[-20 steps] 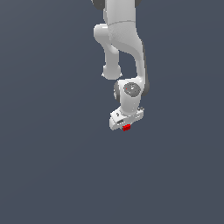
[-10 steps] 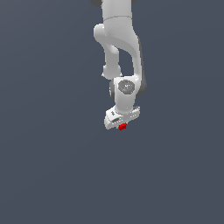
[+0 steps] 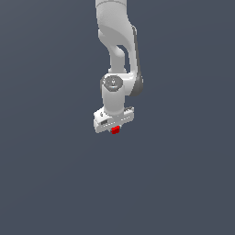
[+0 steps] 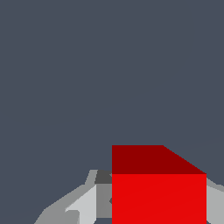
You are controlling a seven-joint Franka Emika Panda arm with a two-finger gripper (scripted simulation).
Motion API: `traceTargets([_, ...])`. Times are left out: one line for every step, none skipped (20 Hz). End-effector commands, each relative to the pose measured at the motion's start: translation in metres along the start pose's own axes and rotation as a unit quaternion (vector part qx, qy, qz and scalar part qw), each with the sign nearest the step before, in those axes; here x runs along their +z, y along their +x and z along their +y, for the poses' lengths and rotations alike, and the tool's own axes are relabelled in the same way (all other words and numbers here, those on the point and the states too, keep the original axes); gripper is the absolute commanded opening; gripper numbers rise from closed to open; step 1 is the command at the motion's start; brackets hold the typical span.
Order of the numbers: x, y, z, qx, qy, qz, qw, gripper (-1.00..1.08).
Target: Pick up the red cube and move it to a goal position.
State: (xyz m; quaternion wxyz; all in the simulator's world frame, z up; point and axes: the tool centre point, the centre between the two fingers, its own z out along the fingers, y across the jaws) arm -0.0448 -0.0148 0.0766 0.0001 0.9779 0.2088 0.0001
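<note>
While red cube [image 3: 115,130] sits clamped between fingers of gripper [image 3: 114,130], held below arm near scene centre, no goal marker visible. Wrist view: cube [image 4: 158,192] fills space between fingers. Risk: cube tiny, grip area small; abrupt acceleration could cause slip, drop.

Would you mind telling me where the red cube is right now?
In the exterior view the red cube sits near the centre, directly under the white gripper; the wrist view shows it between the fingers.
</note>
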Motion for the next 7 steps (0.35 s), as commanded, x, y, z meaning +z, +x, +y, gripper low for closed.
traceTargets([-0.008,-0.003,0.012,-0.001,0.000,0.000,1.0000,-1.00])
traceTargets([-0.010,-0.004,0.016,-0.001,0.000,0.000,1.0000,-1.00])
traceTargets([-0.012,-0.005,0.019,-0.001,0.000,0.000,1.0000,-1.00])
traceTargets([-0.013,-0.005,0.021,-0.001,0.000,0.000,1.0000,-1.00])
traceTargets([-0.014,-0.006,0.023,-0.001,0.000,0.000,1.0000,-1.00])
traceTargets([-0.015,-0.006,0.024,-0.001,0.000,0.000,1.0000,-1.00])
traceTargets([-0.015,-0.006,0.024,-0.001,0.000,0.000,1.0000,-1.00])
